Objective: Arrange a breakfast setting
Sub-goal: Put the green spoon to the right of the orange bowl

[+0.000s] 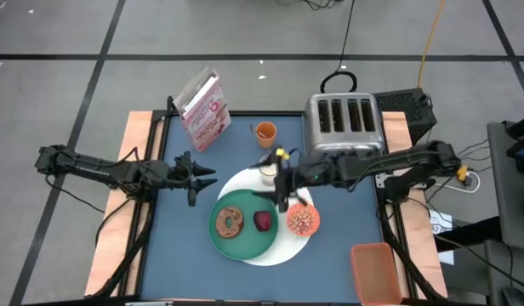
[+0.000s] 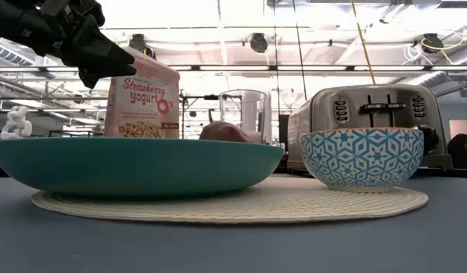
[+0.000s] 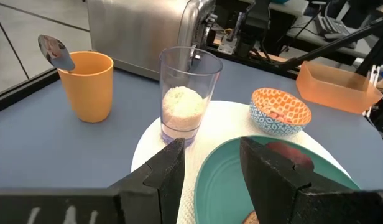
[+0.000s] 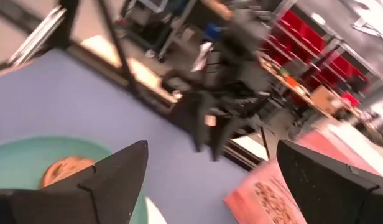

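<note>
Blue tabletop [image 1: 173,255]: milk glass [image 3: 185,96], rigid, slick, breakable; grasp mid-wall. Left gripper [image 3: 210,165] and right gripper [image 4: 210,171] both agape, empty.

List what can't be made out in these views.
- Bagel: in the low view, hidden behind the plate wall.
- Glass: in the high view, largely covered by the right arm.
- Spoon: in the left wrist view, its handle is hidden inside the cup.
- Box: in the right wrist view, its print is blurred and it is cut off by the edge.
</note>
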Controlling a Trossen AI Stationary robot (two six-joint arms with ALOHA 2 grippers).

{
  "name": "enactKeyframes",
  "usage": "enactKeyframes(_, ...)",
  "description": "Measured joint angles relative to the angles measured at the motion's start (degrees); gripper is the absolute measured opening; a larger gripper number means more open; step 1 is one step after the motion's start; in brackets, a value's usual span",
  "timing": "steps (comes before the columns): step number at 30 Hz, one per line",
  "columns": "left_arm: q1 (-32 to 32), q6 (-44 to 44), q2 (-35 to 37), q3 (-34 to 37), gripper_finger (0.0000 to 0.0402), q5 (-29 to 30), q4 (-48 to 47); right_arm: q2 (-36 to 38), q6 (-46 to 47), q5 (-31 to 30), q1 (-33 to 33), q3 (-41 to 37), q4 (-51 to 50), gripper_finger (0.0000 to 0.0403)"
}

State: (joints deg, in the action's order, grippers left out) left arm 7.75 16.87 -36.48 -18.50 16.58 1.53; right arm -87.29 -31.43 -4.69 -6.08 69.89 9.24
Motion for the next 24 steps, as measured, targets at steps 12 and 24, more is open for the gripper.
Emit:
enactKeyframes(12,0.0,-0.2,0.0,0.0,0.0159,0.0,0.0,3.6,10.0,0.0,13.9,0.0,-0.1,0.0350)
enactKeyframes(24,0.0,-1.6,0.0,0.0,0.0159,0.0,0.0,0.1,16.0,9.3,29.2,1.0,7.6,0.0350)
